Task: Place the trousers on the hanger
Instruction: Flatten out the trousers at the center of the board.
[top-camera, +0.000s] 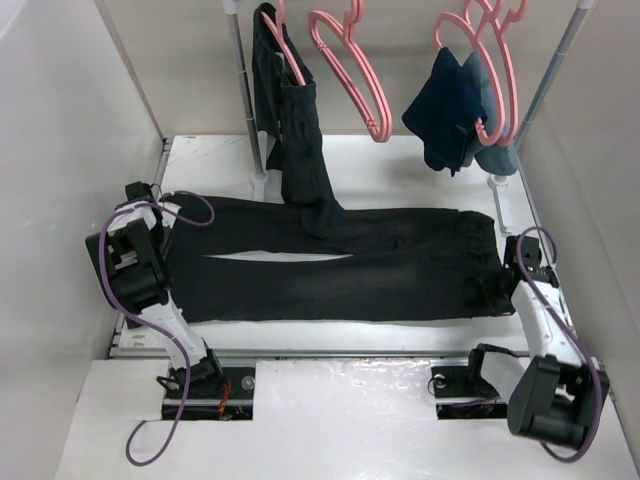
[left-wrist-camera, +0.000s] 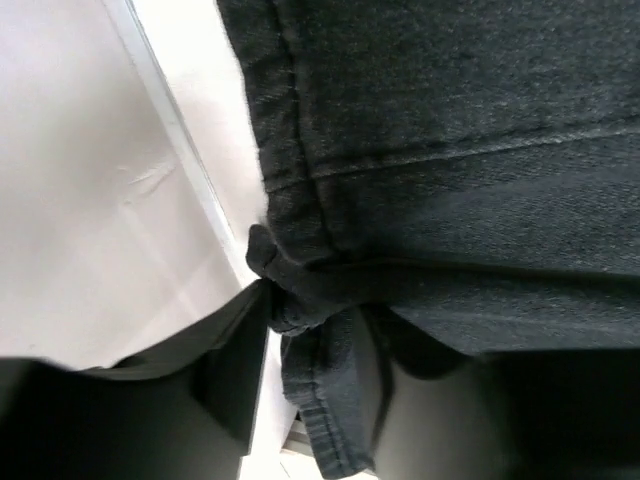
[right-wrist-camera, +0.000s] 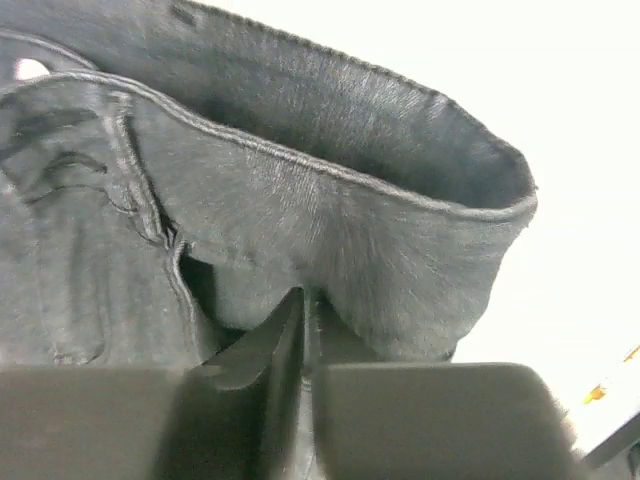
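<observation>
White table (top-camera: 400, 160) bears the trousers (top-camera: 330, 270) flat, legs left, waist right; the hanger (top-camera: 381, 132) hangs far behind. Left gripper (left-wrist-camera: 300, 325) is open around a hem, right gripper (right-wrist-camera: 308, 335) pinches the waistband. Best to lift both evenly, fabric taut.

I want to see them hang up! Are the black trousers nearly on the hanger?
Not yet. Done: the trousers lie spread flat on the table. In hand: the left gripper is open around a leg hem and the right gripper pinches the waistband. Left: lifting them up and draping them over the empty pink hanger at the back.
</observation>
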